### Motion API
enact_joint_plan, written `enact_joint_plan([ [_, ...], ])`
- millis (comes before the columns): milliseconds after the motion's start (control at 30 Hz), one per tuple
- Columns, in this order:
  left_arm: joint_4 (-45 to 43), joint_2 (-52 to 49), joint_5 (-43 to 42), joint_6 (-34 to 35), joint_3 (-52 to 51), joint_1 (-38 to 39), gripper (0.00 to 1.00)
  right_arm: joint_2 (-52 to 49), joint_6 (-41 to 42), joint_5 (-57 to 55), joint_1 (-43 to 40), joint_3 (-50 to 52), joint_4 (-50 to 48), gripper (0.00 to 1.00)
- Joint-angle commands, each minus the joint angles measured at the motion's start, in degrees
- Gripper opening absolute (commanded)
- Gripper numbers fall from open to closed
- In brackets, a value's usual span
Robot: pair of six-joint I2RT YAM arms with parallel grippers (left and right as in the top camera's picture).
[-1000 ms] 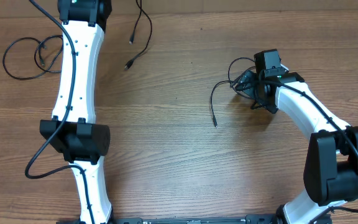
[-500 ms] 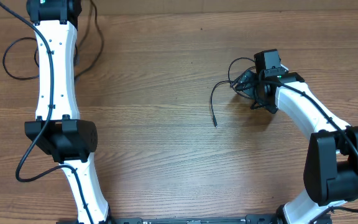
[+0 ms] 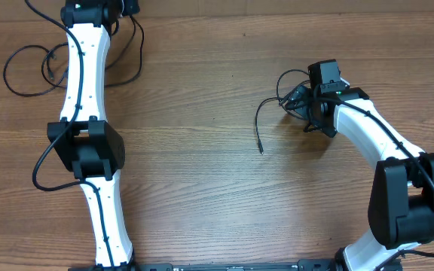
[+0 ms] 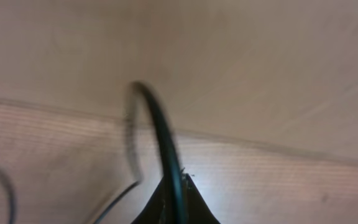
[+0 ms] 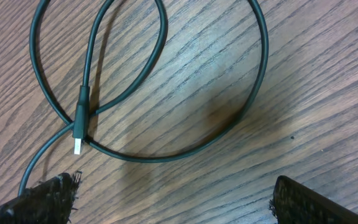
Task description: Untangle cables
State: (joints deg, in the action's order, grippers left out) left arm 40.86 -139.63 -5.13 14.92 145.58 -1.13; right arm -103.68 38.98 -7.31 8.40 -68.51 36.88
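Brown wood-grain bench (image 3: 202, 188) carries the cables (image 5: 266, 50) in three spots. One lies in loose loops by the far left corner, just beside the left arm (image 3: 81, 75). A second runs from the left pincer (image 4: 178, 186) at the far edge and curves back along that arm's other side. The wrist view is blurred, yet it shows this pincer shut tight on the cord, which arches up out of the fingertips. The third is bunched right of the middle, its loops just in front of the right pincer (image 5: 173, 199). One tail (image 3: 258, 132) trails from it toward the bench's middle. That pincer's fingers stand wide apart and hold nothing. A loop and a small silver-tipped plug (image 5: 78, 144) lie on the wood ahead of them, untouched.
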Motion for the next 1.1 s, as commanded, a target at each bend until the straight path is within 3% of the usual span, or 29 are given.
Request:
enact_joint_plan([
  [0, -6.1, 1.0, -6.0, 5.3, 0.8, 0.5, 0.04, 0.4, 0.0, 0.1, 0.2, -0.1, -0.3, 1.00],
  [167, -16.0, 1.0, -16.5, 22.3, 0.8, 0.5, 0.04, 0.4, 0.0, 0.1, 0.2, -0.1, -0.3, 1.00],
  [333, -19.1, 1.0, -16.7, 23.0, 0.8, 1.9, 0.04, 0.3, 0.0, 0.1, 0.2, -0.1, -0.3, 1.00],
  [800, 11.5, 0.6, 20.9, 24.6, 0.7, 1.1, 0.04, 0.4, 0.0, 0.1, 0.2, -0.1, -0.3, 1.00],
  [1067, 18.0, -4.0, 18.8, 25.6, 0.7, 1.2, 0.04, 0.4, 0.0, 0.1, 0.2, -0.1, -0.3, 1.00],
])
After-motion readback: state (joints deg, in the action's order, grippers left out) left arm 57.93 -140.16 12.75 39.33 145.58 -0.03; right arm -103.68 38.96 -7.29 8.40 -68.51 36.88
